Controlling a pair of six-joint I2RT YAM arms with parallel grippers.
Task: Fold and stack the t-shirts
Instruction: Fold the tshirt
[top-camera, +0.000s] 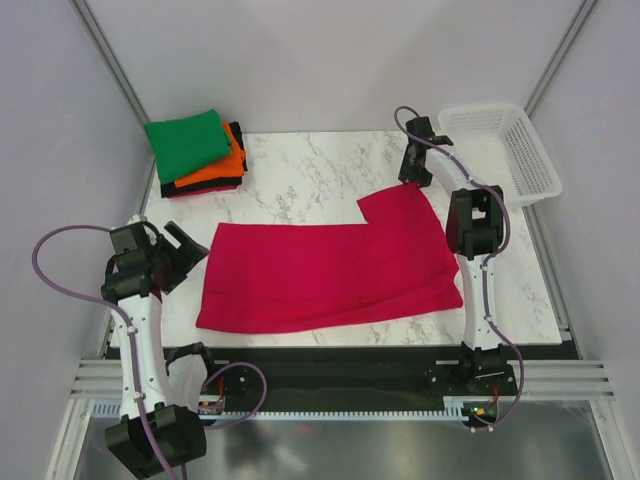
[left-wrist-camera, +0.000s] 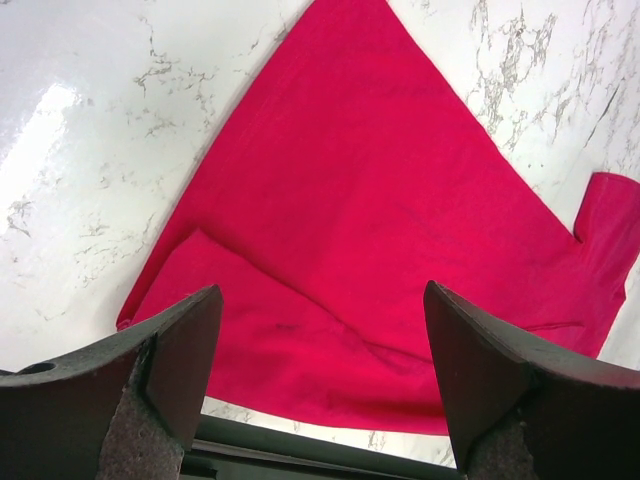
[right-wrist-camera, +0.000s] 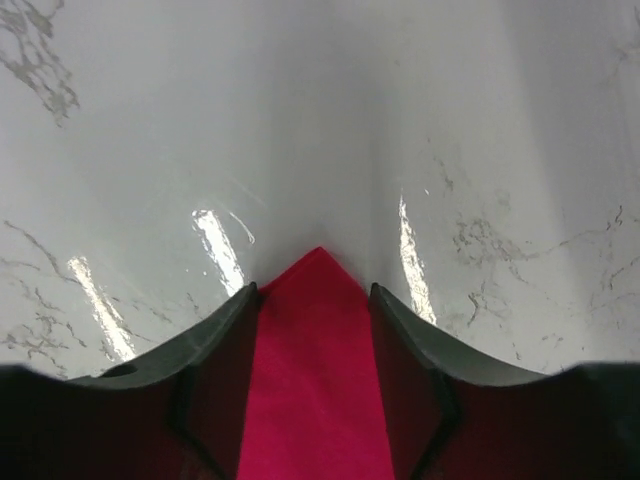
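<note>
Left pincer (left-wrist-camera: 322, 300) gapes wide, one crimson shirt (top-camera: 330, 270) flat on the counter (top-camera: 300, 180) just ahead, four folded shirts (top-camera: 197, 152) stacked beyond. Right pincer (right-wrist-camera: 313, 292) straddles the crimson corner; gripping or not, I cannot tell.

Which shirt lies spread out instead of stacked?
The crimson shirt, flat mid-table; the green shirt, orange shirt, black shirt and a red shirt sit folded in one pile, far left.
</note>
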